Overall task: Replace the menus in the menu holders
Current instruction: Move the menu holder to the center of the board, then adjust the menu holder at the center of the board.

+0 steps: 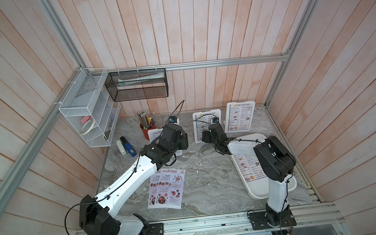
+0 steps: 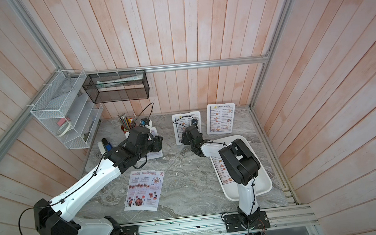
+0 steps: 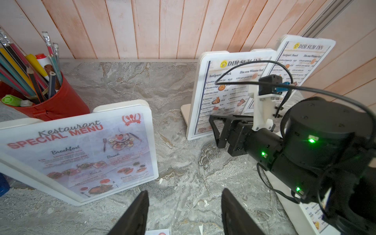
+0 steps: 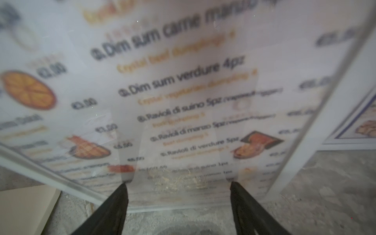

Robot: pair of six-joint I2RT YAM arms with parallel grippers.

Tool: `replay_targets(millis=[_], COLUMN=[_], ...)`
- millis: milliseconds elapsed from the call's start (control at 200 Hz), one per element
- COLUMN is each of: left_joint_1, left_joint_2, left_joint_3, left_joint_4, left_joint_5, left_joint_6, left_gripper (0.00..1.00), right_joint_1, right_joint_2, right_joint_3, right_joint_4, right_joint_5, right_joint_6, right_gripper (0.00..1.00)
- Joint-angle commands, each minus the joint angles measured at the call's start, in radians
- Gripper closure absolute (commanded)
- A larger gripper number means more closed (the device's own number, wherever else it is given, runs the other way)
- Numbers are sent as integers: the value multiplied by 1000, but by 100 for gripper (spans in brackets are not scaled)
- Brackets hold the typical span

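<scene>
Lower centre, both top views: two Special Menu sheets (image 1: pixel 167 189) overlapping, flat on marble table (image 1: pixel 211 185). Lower right: Dim Sum Inn sheet (image 1: pixel 247 166) in white tray (image 1: pixel 258 192). Mid-frame: left gripper (image 3: pixel 184 191), fingers spread, empty, just beside upright Special Menu holder (image 3: pixel 81 154). Right gripper (image 4: pixel 178 184), fingers wide, gripping nothing, tips close to front of middle Dim Sum Inn holder (image 1: pixel 206 113); contact unclear. Third holder (image 1: pixel 240 115) upper right, near wall.

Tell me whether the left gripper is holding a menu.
No: the left gripper is open, with only bare table showing between its jaws.
</scene>
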Motion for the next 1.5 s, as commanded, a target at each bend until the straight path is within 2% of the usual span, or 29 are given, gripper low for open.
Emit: replay_targets(millis=[0, 270, 375, 530, 690, 785, 915, 1115, 1240, 1495], left_joint_1=[7, 11, 17, 16, 25, 65, 140, 208, 225, 226], left_joint_2=[-4, -39, -62, -110, -178, -218, -299, -388, -404, -415], left_joint_3=[-7, -37, -53, -72, -123, -184, -275, -384, -432, -465], left_joint_4=[-13, -27, -39, -69, -118, -136, -148, -178, -174, -154], left_joint_5=[-1, -10, -3, 11, 11, 55, 96, 146, 183, 221], left_joint_6=[21, 7, -11, -39, -64, -70, -98, -122, -125, -131], left_gripper=[41, 41, 41, 41, 40, 40, 39, 39, 38, 38], right_joint_1=[-8, -22, -29, -28, -22, -13, 12, 74, 106, 118], right_joint_2=[46, 64, 36, -97, -185, -184, -171, -92, -29, 93], right_joint_3=[45, 64, 55, -44, -123, -138, -156, -78, -4, 136], right_joint_4=[8, 36, 61, 115, 158, 201, 301, 316, 269, 253], right_joint_5=[-27, -92, -186, -307, -514, -632, -758, -846, -796, -825], right_joint_6=[3, 4, -7, -47, -132, -175, -168, -196, -216, -195], right_gripper=[20, 20, 20, 20, 20, 21, 21, 21, 21, 21])
